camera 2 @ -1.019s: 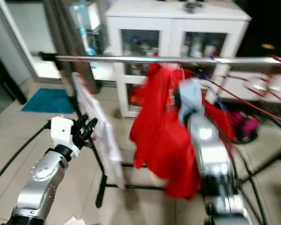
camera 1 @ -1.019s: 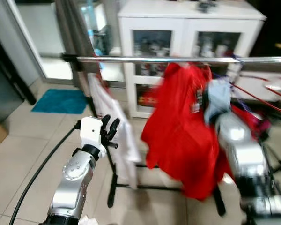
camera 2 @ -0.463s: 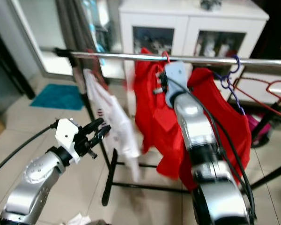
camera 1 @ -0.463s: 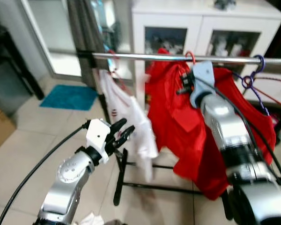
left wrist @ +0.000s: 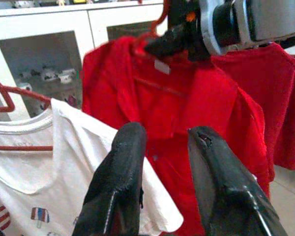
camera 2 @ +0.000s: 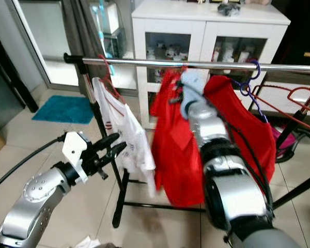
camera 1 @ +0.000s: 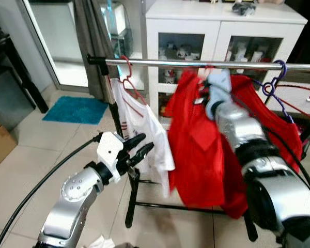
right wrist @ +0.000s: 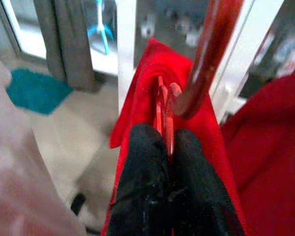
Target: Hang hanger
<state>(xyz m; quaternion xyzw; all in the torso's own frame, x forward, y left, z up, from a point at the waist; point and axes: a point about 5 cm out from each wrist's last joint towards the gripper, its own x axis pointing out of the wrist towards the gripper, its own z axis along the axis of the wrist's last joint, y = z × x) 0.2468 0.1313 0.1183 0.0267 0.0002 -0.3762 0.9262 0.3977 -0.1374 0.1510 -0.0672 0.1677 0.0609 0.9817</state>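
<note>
1. The main risk — the hook of the red hanger [right wrist: 163, 105] may miss or only half-catch the steel rail [camera 1: 160, 62]. The right gripper [right wrist: 168, 147] pinches the hanger's thin neck between closed fingers, and the hook [right wrist: 206, 54] rises close in front of the wrist camera; whether it is over the rail cannot be told. If the gripper lets go too early, the hanger and shirt would likely drop to the tiled floor [camera 1: 36, 155].

2. A second risk is the narrow hold: the neck is a slim red wire, so the hanger could twist in the fingers and turn the hook away from the rail.

3. Crowding matters too — the white T-shirt [camera 1: 139, 132] on its own hanger is just beside, and a second red garment [camera 2: 240, 119] hangs on the other side, so the fabric could snag.

4. The hanger itself is thin and red, carrying a red collared shirt [camera 1: 199, 144] that drapes well below the rail, in front of the white cabinet [camera 1: 222, 31].

5. The left gripper [left wrist: 162, 147] hovers low near the white T-shirt, fingers parted and empty.
</note>
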